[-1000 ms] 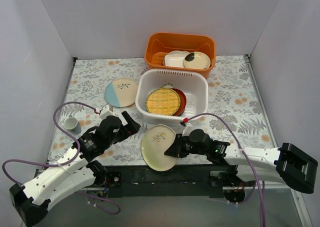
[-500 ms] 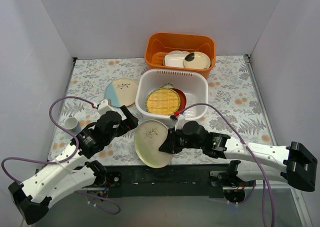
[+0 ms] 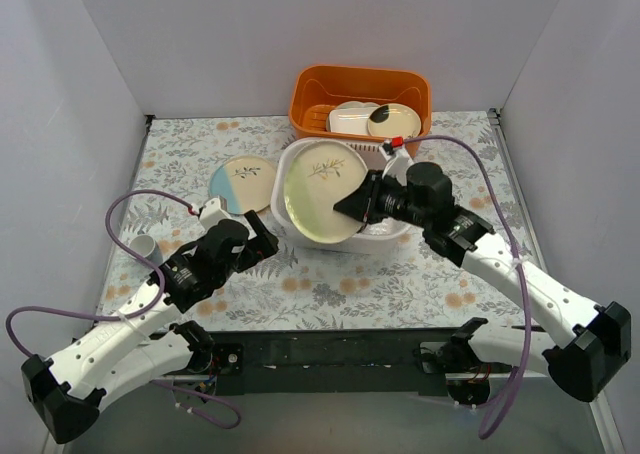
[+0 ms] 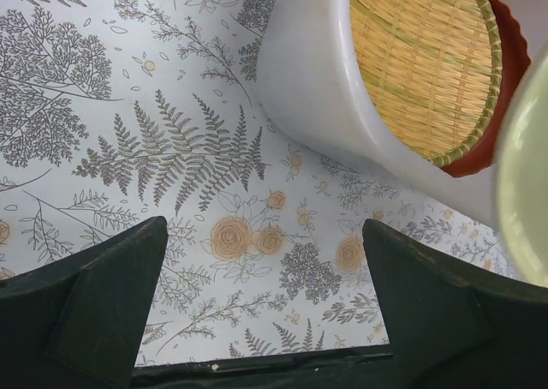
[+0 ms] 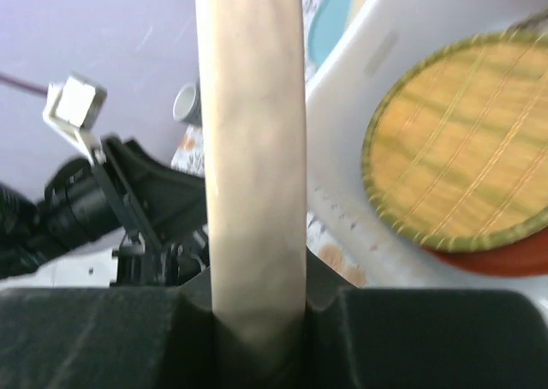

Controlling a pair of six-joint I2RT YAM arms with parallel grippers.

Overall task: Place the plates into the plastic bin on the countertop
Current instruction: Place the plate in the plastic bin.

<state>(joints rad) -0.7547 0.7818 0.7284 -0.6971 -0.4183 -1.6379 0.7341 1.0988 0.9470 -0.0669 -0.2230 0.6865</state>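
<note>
My right gripper (image 3: 362, 205) is shut on the rim of the cream plate with a leaf sprig (image 3: 317, 190), holding it tilted above the white plastic bin (image 3: 400, 225). The right wrist view shows that plate edge-on (image 5: 251, 149) between the jaws. In the bin lie the yellow woven plate (image 5: 462, 145) and a red-rimmed plate (image 5: 501, 259) under it; both also show in the left wrist view, yellow (image 4: 419, 63) over red (image 4: 492, 140). The cream-and-light-blue plate (image 3: 240, 182) lies on the countertop (image 3: 340, 289) left of the bin. My left gripper (image 3: 262, 240) is open and empty beside the bin's near-left corner.
An orange basket (image 3: 362, 87) behind the bin holds a cream plate with a dark blotch (image 3: 392, 120) and other dishes. A small white cup (image 3: 140, 246) stands at the left, near the left arm's purple cable. White walls close the workspace on three sides.
My right gripper has lifted the leaf-sprig plate from the near table edge and carried it back over the bin. My left arm has barely shifted.
</note>
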